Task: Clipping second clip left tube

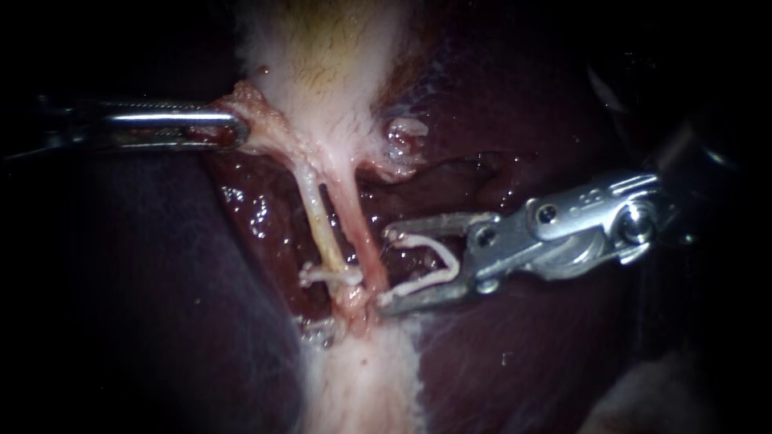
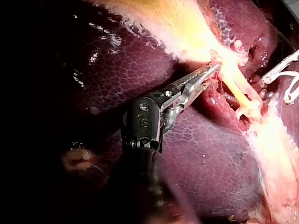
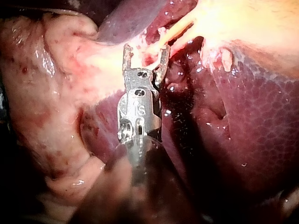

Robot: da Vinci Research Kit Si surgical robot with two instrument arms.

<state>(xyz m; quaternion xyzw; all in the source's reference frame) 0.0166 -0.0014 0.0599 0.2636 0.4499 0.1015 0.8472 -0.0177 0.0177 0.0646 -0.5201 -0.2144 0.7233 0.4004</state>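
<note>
Two tubes run down from the pale gallbladder (image 1: 322, 72): the yellowish left tube (image 1: 319, 221) and the pinker right tube (image 1: 360, 233). A white clip (image 1: 331, 276) sits across the left tube low down. My right instrument (image 1: 387, 269) comes in from the right, its jaws wide apart with a white open clip (image 1: 430, 257) seated between them; the tips stand just right of the right tube, around neither tube. My left instrument (image 1: 235, 130) is shut on a flap of gallbladder tissue (image 1: 256, 104) and holds it to the left. In the left wrist view its jaws grip beside the left tube (image 2: 236, 91).
Dark purple liver (image 1: 161, 289) lies on both sides of the tubes, wet and glistening behind them. Pale fatty tissue (image 1: 362, 386) continues below the clip. In the right wrist view my right instrument (image 3: 145, 50) points at the tubes (image 3: 180, 28), with pale tissue (image 3: 42, 93) beside the shaft.
</note>
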